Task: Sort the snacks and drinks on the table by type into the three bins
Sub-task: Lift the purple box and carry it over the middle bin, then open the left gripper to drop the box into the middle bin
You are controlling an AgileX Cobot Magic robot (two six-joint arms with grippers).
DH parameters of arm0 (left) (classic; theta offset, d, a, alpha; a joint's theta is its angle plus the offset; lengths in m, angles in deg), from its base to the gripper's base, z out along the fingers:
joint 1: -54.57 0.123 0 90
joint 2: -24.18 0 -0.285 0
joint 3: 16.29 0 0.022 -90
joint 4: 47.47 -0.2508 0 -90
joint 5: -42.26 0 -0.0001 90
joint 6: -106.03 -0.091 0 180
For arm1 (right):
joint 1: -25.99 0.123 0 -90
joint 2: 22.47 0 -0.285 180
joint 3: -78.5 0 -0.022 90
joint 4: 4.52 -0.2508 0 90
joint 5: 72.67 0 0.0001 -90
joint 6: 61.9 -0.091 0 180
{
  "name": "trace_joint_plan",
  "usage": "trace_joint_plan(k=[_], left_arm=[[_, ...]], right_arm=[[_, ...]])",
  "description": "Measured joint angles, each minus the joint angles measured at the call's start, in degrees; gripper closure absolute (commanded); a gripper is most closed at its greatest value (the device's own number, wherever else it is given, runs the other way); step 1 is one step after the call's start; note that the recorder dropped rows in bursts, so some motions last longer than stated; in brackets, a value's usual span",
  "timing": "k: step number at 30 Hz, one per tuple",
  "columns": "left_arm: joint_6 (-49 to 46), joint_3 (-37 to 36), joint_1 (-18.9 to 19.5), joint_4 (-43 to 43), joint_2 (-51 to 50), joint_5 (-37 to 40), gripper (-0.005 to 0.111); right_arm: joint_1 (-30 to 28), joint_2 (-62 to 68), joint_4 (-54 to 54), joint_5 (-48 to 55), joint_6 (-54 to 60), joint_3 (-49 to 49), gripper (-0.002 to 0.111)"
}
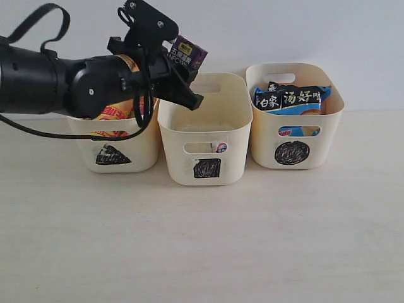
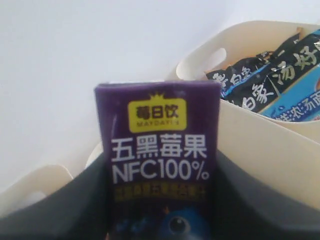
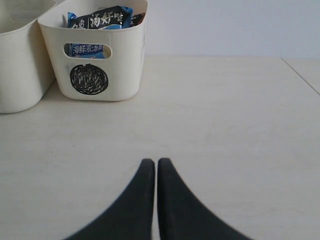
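Note:
My left gripper [image 1: 184, 66] is shut on the dark purple drink carton [image 1: 189, 53], holding it in the air over the back left rim of the middle bin [image 1: 205, 126], the one marked with a square. In the left wrist view the carton [image 2: 159, 150] stands upright between the two dark fingers [image 2: 75, 205]. The triangle bin [image 1: 126, 158] on the left holds an orange chip tube [image 1: 115, 113]. The circle bin [image 1: 297, 136] on the right holds a blue noodle packet [image 1: 291, 98]. My right gripper [image 3: 156, 162] is shut and empty, well above the table [image 3: 225, 125]; the exterior view does not show it.
The three bins stand in a row at the back of the table [image 1: 202, 240], near a white wall. A bit of blue and white [image 1: 221, 147] shows through the middle bin's handle cut-out. The left arm [image 1: 38, 82] and its cable cross over the triangle bin.

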Motion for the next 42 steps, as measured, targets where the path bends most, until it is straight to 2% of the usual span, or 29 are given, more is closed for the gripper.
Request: trace_joint_plan(k=[6,12,16,19,23,25,28,33,36,38,40,42], left_arm=[[0.44,3.97,0.0,0.0,-5.5,-1.93,0.102],[1.85,10.0,0.0,0.0,-9.47,2.53,0.102],[2.13,11.41,0.0,0.0,-11.06,4.01,0.101],[2.23,11.41,0.0,0.0,-11.44,4.8,0.086],[2.26,11.65,0.0,0.0,-11.44,4.9,0.051],[2.26,11.73,0.0,0.0,-11.44,5.01,0.037],[2.86,11.86,0.0,0.0,-11.44,4.9,0.028],[3.09,11.86,0.0,0.0,-11.44,4.9,0.03],[3.25,11.86,0.0,0.0,-11.44,4.9,0.035],[3.38,11.86,0.0,0.0,-11.05,5.45,0.044],[3.37,11.86,0.0,0.0,-10.03,7.29,0.058],[2.91,11.86,0.0,0.0,-8.61,9.83,0.079]], right_arm=[[0.0,0.0,0.0,0.0,0.0,0.0,0.108],[0.0,0.0,0.0,0.0,0.0,0.0,0.108],[0.0,0.0,0.0,0.0,0.0,0.0,0.108],[0.0,0.0,0.0,0.0,0.0,0.0,0.108],[0.0,0.0,0.0,0.0,0.0,0.0,0.108],[0.0,0.0,0.0,0.0,0.0,0.0,0.108],[0.0,0.0,0.0,0.0,0.0,0.0,0.108],[0.0,0.0,0.0,0.0,0.0,0.0,0.108],[0.0,0.0,0.0,0.0,0.0,0.0,0.108],[0.0,0.0,0.0,0.0,0.0,0.0,0.108],[0.0,0.0,0.0,0.0,0.0,0.0,0.108],[0.0,0.0,0.0,0.0,0.0,0.0,0.108]])
